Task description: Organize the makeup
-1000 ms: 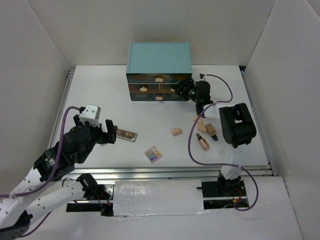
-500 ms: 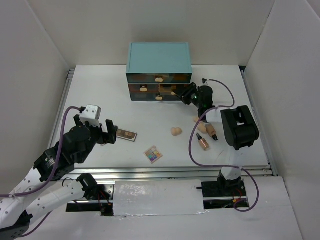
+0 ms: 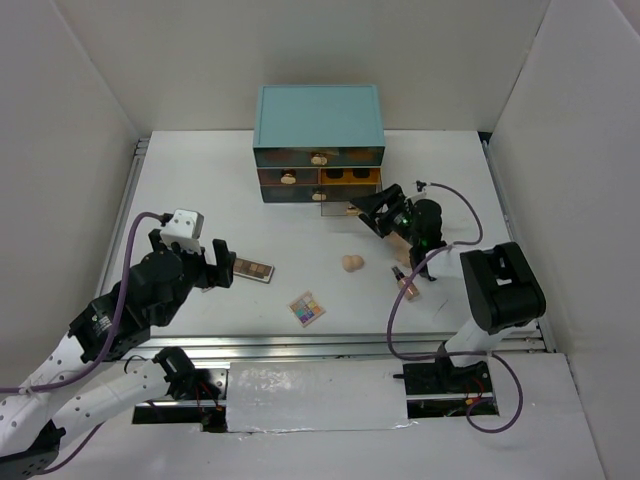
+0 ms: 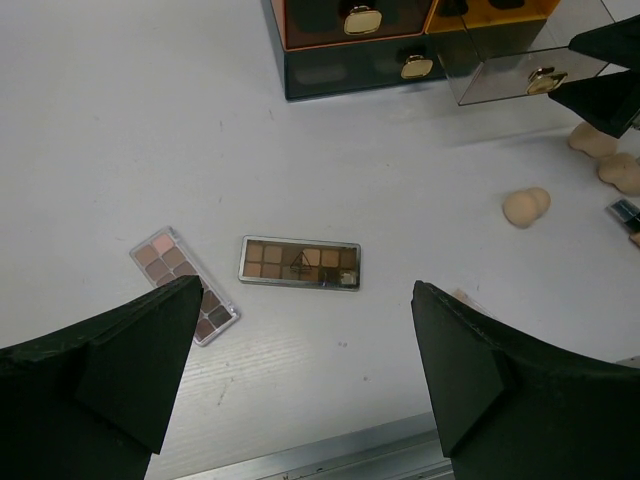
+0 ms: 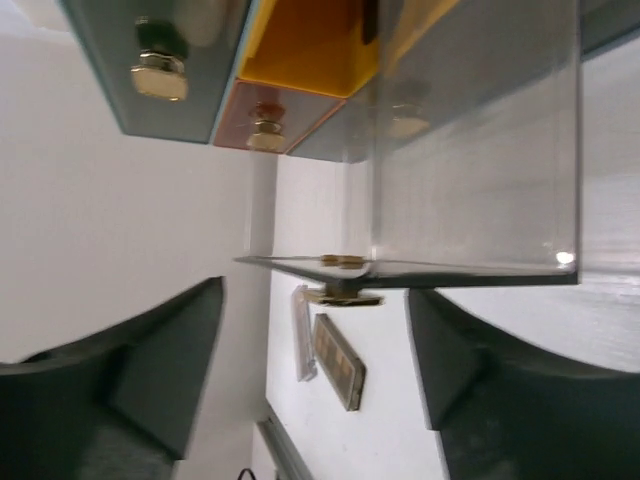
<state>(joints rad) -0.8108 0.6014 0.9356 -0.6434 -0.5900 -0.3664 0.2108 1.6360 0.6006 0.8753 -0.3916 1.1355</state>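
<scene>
Left wrist view: left gripper (image 4: 306, 284), jaws wide and empty, hangs above the brown eyeshadow palette (image 4: 300, 263), flat, rigid, probably slippery; best pinched across its long edges.

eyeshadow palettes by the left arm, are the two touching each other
Apart. The left wrist view shows a clear gap between the pinkish palette and the brown palette.

One eyeshadow palette (image 4: 300, 263) is lying ahead of the left gripper (image 4: 306, 288), midway between its jaws; the other palette (image 4: 176, 272) is lying beside the left jaw. The drawer (image 5: 470, 150) is presenting its knob (image 5: 345, 293) between the jaws of the right gripper (image 5: 315, 290).
</scene>
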